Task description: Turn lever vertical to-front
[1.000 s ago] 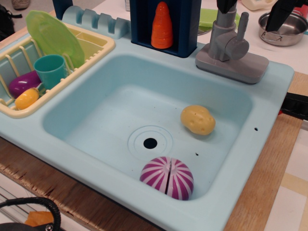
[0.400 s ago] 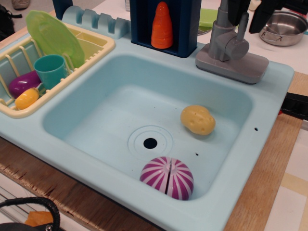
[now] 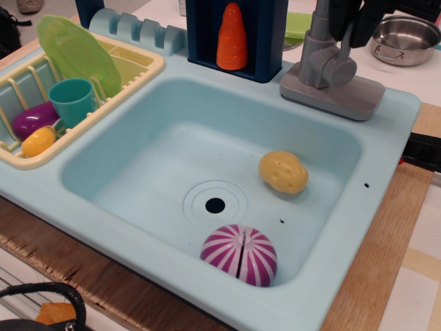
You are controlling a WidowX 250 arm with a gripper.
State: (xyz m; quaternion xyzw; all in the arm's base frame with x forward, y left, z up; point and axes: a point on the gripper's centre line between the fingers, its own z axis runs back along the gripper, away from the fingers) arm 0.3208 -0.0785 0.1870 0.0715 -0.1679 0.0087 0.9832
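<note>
Since the frame a second ago, your gripper (image 3: 349, 24) has shifted left along the far edge of the bench and now sits around the top of the lever (image 3: 346, 40); the sink contents haven't moved.

Lever is at the far right of the sink unit, standing roughly upright from its round hub (image 3: 340, 69) on the side of the faucet pipe (image 3: 315, 41). Only its lower part shows; the tip is hidden behind the dark fingers (image 3: 337, 17). Fingers are nearly closed, one dark finger on each side of the lever shaft. You can't tell from this view whether either pad touches it. Most of the gripper is cut off by the top edge.

Faucet base (image 3: 334, 93) sits flat on the sink rim (image 3: 386, 138), far right corner.

Rest of the scene:
- potato (image 3: 283, 172) in the basin, right of the drain (image 3: 215, 205)
- purple-and-white striped ball (image 3: 239, 254) against the near basin wall
- orange carrot (image 3: 232, 36) upright in the dark blue holder (image 3: 265, 34) at the far edge, left of the faucet
- drying rack (image 3: 148, 65) at the left edge with a green plate (image 3: 78, 54) tilted, a teal cup (image 3: 73, 101), a purple piece (image 3: 33, 118) and a yellow piece (image 3: 38, 141)
- steel pot (image 3: 406, 40) off the far right corner, behind the faucet
</note>
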